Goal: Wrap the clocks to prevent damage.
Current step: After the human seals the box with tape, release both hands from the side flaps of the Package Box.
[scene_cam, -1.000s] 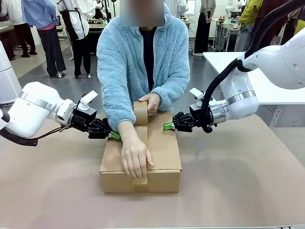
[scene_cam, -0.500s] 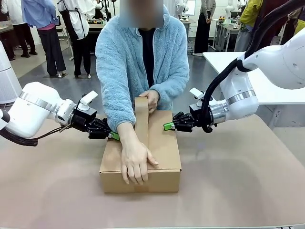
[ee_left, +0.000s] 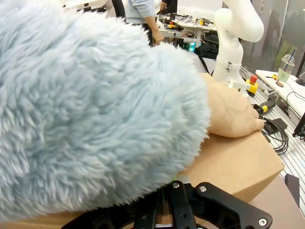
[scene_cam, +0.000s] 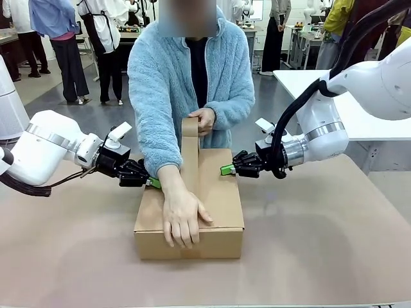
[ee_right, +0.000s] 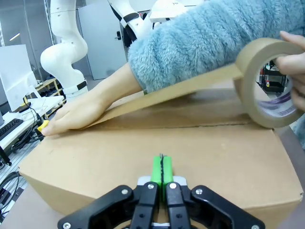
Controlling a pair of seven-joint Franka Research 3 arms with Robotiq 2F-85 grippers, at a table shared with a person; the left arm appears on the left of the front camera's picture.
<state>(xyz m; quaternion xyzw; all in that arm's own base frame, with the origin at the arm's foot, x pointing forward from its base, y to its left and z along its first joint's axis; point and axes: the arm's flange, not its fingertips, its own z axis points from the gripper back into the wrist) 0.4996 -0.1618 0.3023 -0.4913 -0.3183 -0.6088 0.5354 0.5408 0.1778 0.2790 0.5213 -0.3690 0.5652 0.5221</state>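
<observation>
Cardboard box (scene_cam: 212, 205) on brown table (scene_cam: 321, 244)

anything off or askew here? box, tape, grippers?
Nothing stands out. The cardboard box sits flat and closed. One hand pins the tape end at its near edge while the other holds the tape roll lifted at the far edge. The left gripper and right gripper, jaws shut, flank the box.
</observation>
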